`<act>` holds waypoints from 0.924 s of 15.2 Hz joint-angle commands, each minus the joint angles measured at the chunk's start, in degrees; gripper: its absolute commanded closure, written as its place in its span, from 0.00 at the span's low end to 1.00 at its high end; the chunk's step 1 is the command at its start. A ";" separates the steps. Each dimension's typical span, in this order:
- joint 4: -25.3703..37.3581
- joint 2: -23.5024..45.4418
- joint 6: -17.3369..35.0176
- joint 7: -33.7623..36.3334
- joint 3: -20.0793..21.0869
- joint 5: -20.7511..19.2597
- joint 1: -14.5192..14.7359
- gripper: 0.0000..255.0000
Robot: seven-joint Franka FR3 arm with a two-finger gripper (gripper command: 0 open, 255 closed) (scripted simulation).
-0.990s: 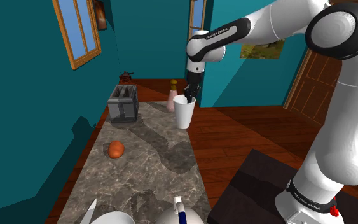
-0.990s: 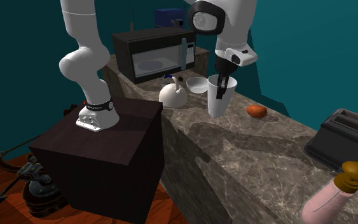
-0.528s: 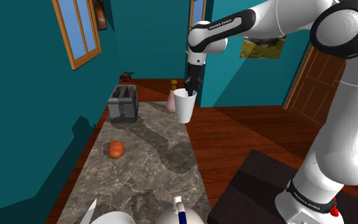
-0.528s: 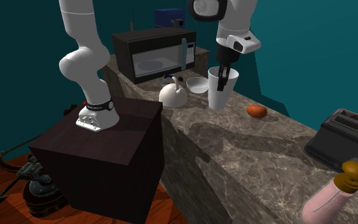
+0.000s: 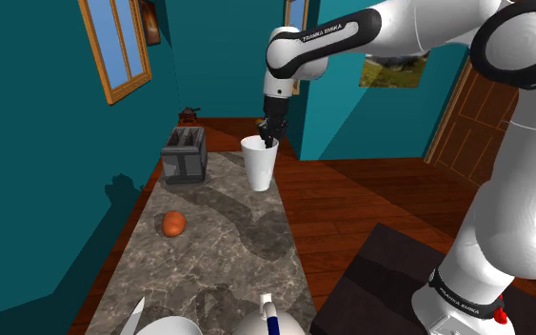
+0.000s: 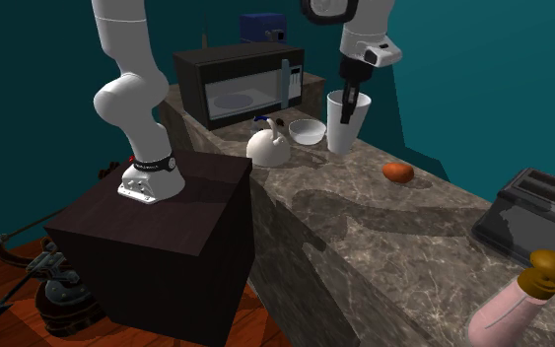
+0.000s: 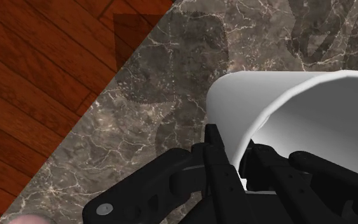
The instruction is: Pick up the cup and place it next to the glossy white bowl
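Since the earlier frame the pincer (image 5: 268, 136) has carried the white cup (image 5: 259, 167) toward the shoulder view's left, above the marble counter (image 5: 208, 247). Its fingers (image 7: 214, 151) are closed on the cup's rim, one outside the wall and one inside, so the cup hangs directly under the pincer. In the second exterior view, the microwave (image 6: 238, 84) stands left of the pincer and lower, then the kettle (image 6: 268, 146), then the glossy white bowl (image 6: 307, 131) just down and left of it. To the right of the pincer lies an orange object (image 6: 397, 172), and well apart, the toaster (image 6: 536, 212).
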 commanded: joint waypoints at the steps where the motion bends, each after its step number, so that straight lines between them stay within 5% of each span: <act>1: 0.51 0.28 0.22 2.61 1.11 0.00 1.43 1.00; 14: 10.43 7.86 0.50 19.00 7.57 -1.13 10.94 1.00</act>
